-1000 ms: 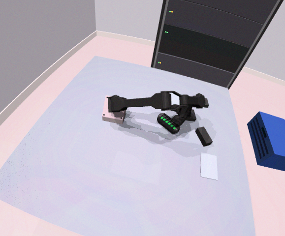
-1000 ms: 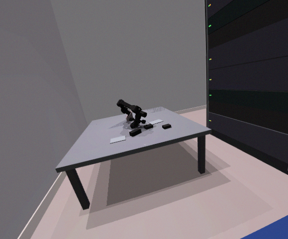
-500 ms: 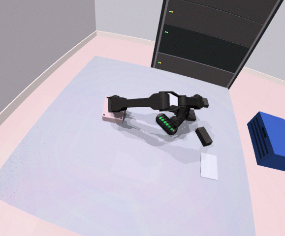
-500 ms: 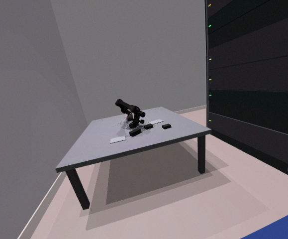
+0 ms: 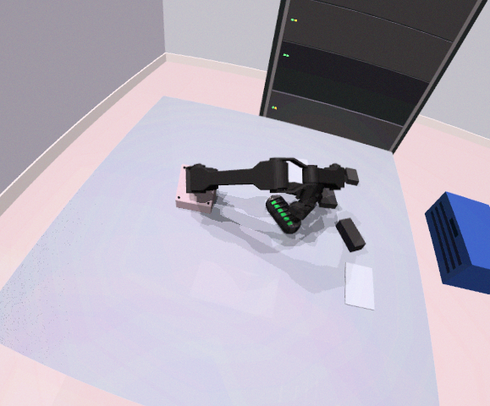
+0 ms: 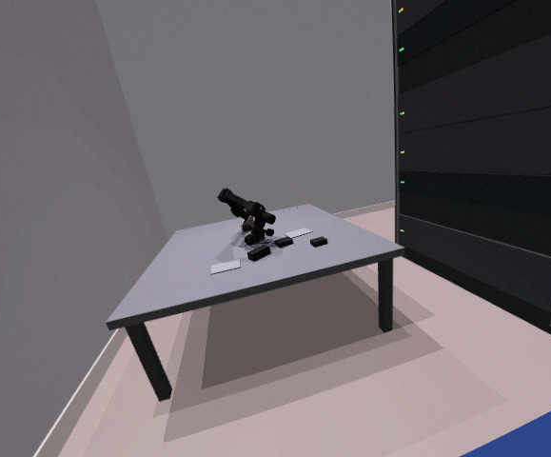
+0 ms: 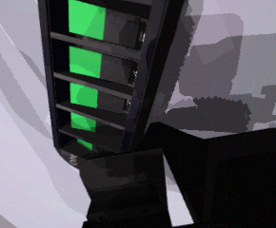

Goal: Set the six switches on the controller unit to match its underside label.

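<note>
The dark grey controller unit (image 5: 279, 216) (image 7: 143, 85) lies on the bench with its switch side up. Green ends of several rocker switches show along one long side, and "ON" is printed at the end nearest my gripper. Which end of each switch is pressed down is hard to tell, and the end switch is partly hidden. The label on the underside is hidden. My gripper (image 5: 296, 216) (image 7: 155, 126) is shut and empty, its fingertips over or against the near end of the unit; contact cannot be told.
Dark blocks (image 5: 350, 234) (image 6: 258, 252) lie beyond the gripper, one close behind the wrist. A white sheet (image 5: 359, 286) (image 6: 226, 267) lies by the bench's right edge, and another sheet (image 5: 294, 172) (image 6: 298, 232) is partly under the arm. A pale base block (image 5: 195, 203) carries the arm.
</note>
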{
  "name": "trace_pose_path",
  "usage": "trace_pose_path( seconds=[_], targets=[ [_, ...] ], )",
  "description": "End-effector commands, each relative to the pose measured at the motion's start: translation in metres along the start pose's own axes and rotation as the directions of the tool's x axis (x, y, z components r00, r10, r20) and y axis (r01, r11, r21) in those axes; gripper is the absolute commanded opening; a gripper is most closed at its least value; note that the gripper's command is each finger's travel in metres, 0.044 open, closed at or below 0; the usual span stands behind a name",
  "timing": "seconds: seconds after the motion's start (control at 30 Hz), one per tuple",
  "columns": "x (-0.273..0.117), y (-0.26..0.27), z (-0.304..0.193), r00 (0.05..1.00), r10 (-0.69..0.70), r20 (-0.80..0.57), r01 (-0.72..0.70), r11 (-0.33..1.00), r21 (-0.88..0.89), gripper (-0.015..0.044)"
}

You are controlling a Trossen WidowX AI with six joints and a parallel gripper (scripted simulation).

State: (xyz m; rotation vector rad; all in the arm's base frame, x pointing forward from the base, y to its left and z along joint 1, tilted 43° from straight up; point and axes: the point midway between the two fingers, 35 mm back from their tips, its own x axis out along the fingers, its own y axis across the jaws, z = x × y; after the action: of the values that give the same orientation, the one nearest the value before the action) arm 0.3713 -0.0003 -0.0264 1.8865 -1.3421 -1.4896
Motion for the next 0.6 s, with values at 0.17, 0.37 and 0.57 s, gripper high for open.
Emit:
trace_pose_path(
  seconds=[0.17, 0.37, 0.57],
  targets=[
    [0.004, 0.012, 0.005, 1.0, 0.006, 0.004, -0.006, 1.0, -0.007, 0.0],
    [-0.001, 0.007, 0.003, 1.0, -0.001, -0.001, 0.001, 1.0, -0.003, 0.0],
    [-0.035, -0.021, -0.011, 1.0, -0.002, -0.005, 0.002, 0.999, -0.039, 0.0]
  ],
)
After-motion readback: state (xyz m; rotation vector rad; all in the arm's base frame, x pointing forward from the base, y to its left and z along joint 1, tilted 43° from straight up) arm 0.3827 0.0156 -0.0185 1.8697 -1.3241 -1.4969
